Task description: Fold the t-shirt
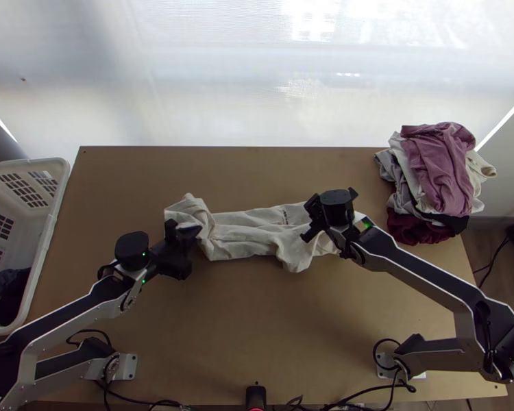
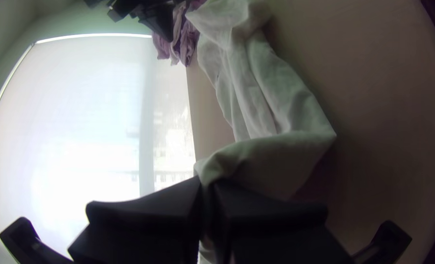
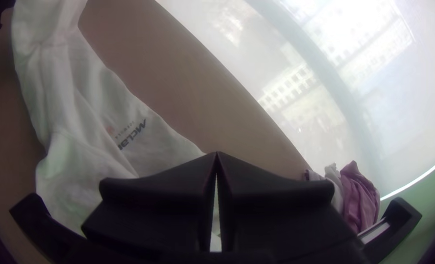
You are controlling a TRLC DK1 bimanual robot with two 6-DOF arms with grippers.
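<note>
T-shirt [image 1: 250, 236], off-white, lies as a long rumpled strip on the table [image 1: 257, 322], its length running btwn your two grippers; call it your landmark for everything else. It's narrow but not neat: creases run lengthwise and the near edge sags out toward the R end, so it looks part-gathered rather than properly folded.

Your L gripper [image 2: 208, 185] is at the shirt's L end, w/ a bit of cloth pinched btwn its fingers. Cloth rises to the grip and drapes over beside it, prob. b/c that end is the one meant to be pulled straight or carried across. Your R gripper [image 3: 216, 155] sits over the shirt's R end, tips together, no fabric visible btwn them; it's prob. on its way clear of that end.

Pile of clothes [image 1: 438, 164] is past the shirt's R end, on its far side, prob. where finished pcs go. White basket [image 1: 53, 219] is off beyond the shirt's L end w/ dark cloth [image 1: 10, 294] in it, likely the unfolded supply.

Judging by this, you're mid-fold at best. Next: carry the L end over toward the R end while the R gripper moves away empty. Watch out: a one-sided pull could drag or twist the whole strip.
</note>
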